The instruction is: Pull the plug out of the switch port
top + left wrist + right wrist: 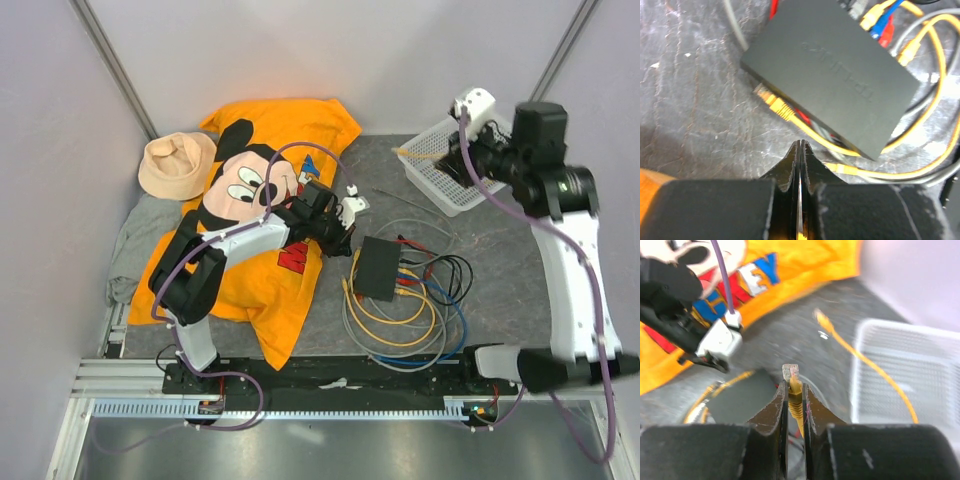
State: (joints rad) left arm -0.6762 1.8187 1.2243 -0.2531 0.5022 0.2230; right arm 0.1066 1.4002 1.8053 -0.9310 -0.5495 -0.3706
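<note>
Overhead and wrist views of a two-arm robot at a grey table (500, 260). The unplugging looks essentially done: the right gripper (792, 390) is clamped on a yellow plug (791, 377), whose clear connector tip stands free above the fingertips, well away from any port. The switch (378, 268), a flat black box, lies flat near the middle of the table. Red, blue and yellow cables (420, 310) enter its right-hand edge and loop toward the near side. What may be left, by my reading, is only setting the freed plug down.

The right arm stands tall at the right side, its wrist raised high over the far right corner, just beside a white mesh basket (450, 190). Its wrist view is blurred, so where the held plug's cable runs cannot be told.

The left arm stretches low across an orange cartoon shirt (270, 300), its wrist close to the switch's far-left corner. The left gripper (799, 147) has its fingers pressed together with nothing between them, pointing at the switch from just beside it, not touching. A second yellow plug (772, 100) lies loose on the table against the near edge of the switch in that view. A tan hat (175, 165) sits at the far left
</note>
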